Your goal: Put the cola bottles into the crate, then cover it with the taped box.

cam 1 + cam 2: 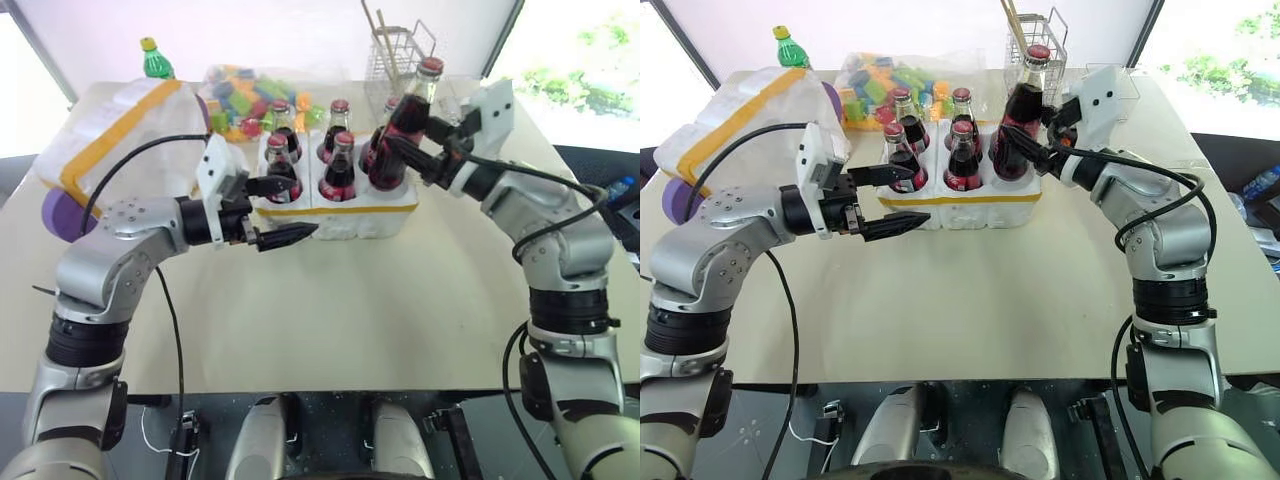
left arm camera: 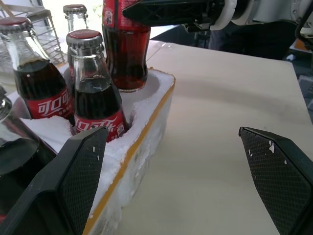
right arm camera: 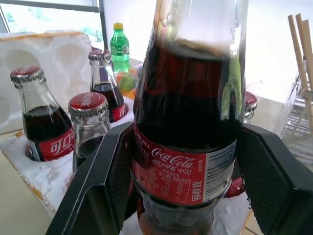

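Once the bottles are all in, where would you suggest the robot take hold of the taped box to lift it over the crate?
Probably by its two opposite side walls, one gripper on each, coming in from the sides. The taped box is wide and bulky, lying tilted at the table's far left, so one gripper likely cannot span it. The left gripper is open and near; the right gripper is shut on a cola bottle above the crate.

A pale beige table (image 1: pixel 400 310) fills the middle of the scene, its far edge meeting a bright white wall or screen framed by dark slanted bars. Strong daylight floods in from behind, with green foliage (image 1: pixel 580 85) visible outside at the right. Dark flooring lies below the table's near edge.
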You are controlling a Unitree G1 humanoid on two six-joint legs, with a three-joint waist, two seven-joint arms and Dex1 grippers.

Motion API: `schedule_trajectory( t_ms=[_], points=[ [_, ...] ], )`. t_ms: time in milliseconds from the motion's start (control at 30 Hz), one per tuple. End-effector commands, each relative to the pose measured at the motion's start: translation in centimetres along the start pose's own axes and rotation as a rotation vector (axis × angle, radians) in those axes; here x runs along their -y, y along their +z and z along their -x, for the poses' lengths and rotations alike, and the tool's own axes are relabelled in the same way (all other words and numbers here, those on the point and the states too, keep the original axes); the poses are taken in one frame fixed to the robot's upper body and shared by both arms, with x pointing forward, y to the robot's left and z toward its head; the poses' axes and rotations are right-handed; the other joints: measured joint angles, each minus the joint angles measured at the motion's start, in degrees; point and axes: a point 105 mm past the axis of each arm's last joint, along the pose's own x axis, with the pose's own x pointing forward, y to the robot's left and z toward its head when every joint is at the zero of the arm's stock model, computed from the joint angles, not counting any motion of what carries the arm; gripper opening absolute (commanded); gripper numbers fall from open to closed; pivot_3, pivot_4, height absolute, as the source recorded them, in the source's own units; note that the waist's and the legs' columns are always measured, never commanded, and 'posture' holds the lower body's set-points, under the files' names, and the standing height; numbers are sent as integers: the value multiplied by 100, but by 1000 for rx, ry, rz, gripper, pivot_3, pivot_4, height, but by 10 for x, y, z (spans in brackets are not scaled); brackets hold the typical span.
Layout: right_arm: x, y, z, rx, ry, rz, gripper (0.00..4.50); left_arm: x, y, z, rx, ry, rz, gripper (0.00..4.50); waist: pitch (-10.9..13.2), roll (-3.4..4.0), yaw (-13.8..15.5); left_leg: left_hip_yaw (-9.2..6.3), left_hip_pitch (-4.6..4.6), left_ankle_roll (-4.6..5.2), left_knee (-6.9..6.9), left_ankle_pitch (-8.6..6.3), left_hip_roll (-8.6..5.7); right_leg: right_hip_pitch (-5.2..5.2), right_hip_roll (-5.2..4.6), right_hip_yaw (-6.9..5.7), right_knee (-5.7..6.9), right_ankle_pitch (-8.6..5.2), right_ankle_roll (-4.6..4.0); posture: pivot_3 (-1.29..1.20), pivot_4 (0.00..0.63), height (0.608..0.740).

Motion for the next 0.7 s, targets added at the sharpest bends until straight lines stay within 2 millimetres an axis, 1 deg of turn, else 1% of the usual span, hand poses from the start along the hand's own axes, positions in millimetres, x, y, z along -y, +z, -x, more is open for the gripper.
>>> schedule_trajectory(
  t_ms=[33,100,200,267,400,467,500,533,567,633,700],
  points=[
    [-5,15,5,33,21,73,2513,-2,12,5,30,16,-50,4500,0,0,-5,0,0,0,0,0,0,0,0,0,-1,0,0,0,150,736],
    [-9,7,3,6,45,71,2513,-3,12,4,31,18,-51,4500,0,0,-14,0,0,0,0,0,0,0,0,0,0,0,0,0,150,736],
    [-8,0,-1,-16,47,86,2513,-4,12,2,31,21,-55,4500,0,0,-26,1,1,0,-1,0,0,-1,2,0,0,0,0,0,150,736],
    [-6,-5,-4,-37,42,98,2513,-4,12,1,33,19,-55,4500,0,0,-20,1,0,0,-1,0,0,-1,2,0,0,0,0,0,150,736],
    [3,-22,-18,-114,36,83,2513,-1,9,-1,27,9,-56,4500,0,0,-24,3,1,0,2,0,-1,0,1,0,0,0,0,0,150,736],
    [6,-30,-21,-145,40,73,3541,0,8,0,20,5,-58,4500,0,0,-16,3,1,0,1,0,0,0,2,0,2,0,0,0,150,736],
    [8,-32,-23,-156,41,65,3803,0,8,0,18,5,-60,4500,0,0,-15,2,1,0,1,0,0,0,2,0,2,0,0,0,150,736],
    [9,-34,-23,-163,43,58,4238,0,8,1,13,7,-62,4500,0,0,-16,3,1,0,1,0,0,0,2,0,2,0,0,0,150,736],
    [9,-34,-24,-164,45,55,4460,-1,8,2,10,10,-64,4500,0,0,-17,3,1,0,1,0,0,0,2,0,1,0,0,0,150,736],
    [9,-31,-24,-155,56,43,4460,-2,8,6,0,22,-70,4500,0,-1,-19,3,2,0,1,0,0,1,2,0,0,0,0,0,150,736],
    [8,-22,-21,-133,69,33,4460,-5,8,12,-13,44,-78,4500,-1,-1,-23,2,2,0,0,0,0,1,2,0,1,0,0,0,150,736]
  ],
)
